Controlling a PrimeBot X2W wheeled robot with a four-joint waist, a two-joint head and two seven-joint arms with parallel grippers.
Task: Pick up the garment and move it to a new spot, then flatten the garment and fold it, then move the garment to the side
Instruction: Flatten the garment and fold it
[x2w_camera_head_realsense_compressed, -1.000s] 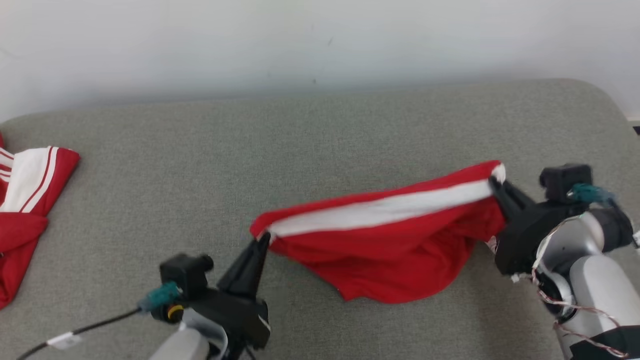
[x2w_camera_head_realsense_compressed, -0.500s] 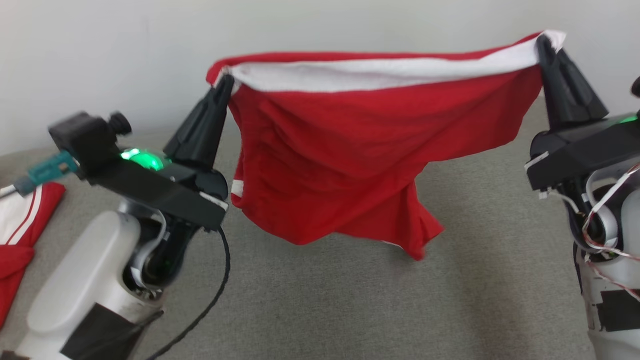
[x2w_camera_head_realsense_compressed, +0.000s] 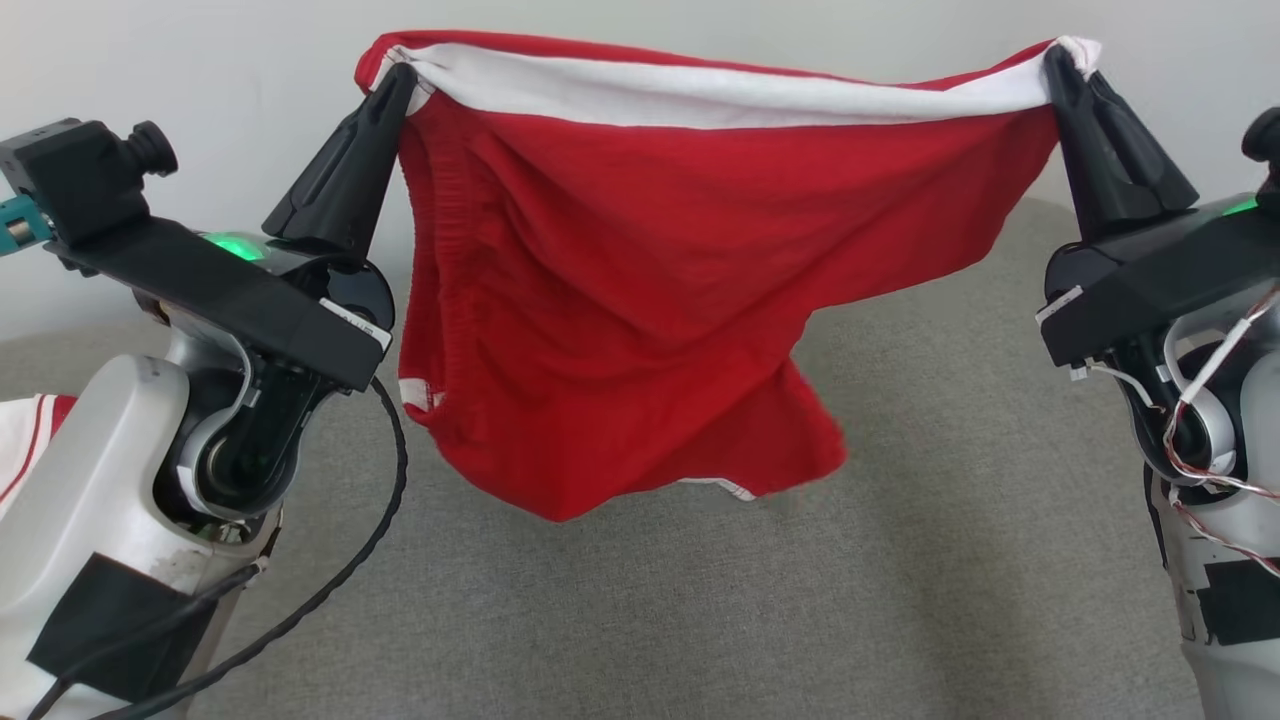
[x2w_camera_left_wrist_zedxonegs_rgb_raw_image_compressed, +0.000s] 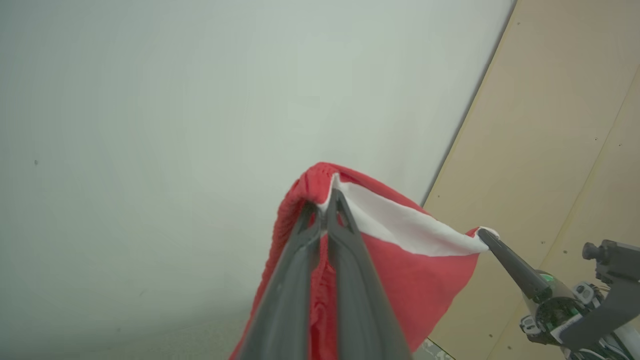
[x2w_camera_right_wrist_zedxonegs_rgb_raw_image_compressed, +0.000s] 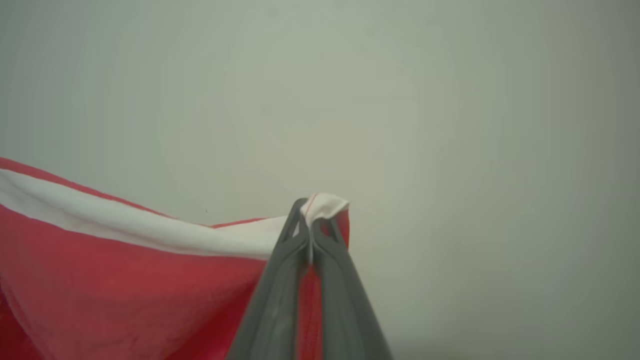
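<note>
Head view: the garment (x2w_camera_head_realsense_compressed: 640, 300) hangs across the upper frame, clear of the grey surface (x2w_camera_head_realsense_compressed: 700, 620). The left fingers (x2w_camera_head_realsense_compressed: 385, 100) and right fingers (x2w_camera_head_realsense_compressed: 1065, 80) are pinched tight on its white-banded edge. I judge this the carrying step. Next, lower it flat, away from the second garment (x2w_camera_head_realsense_compressed: 20, 440) at the left edge.
Left wrist view: the fingers are clamped on the red corner.
Right wrist view: the fingers are clamped on the white corner.

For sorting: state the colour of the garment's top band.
White band on red garment; head view shows it best.

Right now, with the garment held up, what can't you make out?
- Head view: the second red-and-white garment is mostly behind the left forearm and cut by the left edge.
- Head view: the held garment hides its own back and the grey surface behind it.
- Wrist views: its lower part runs off the bottom.
</note>
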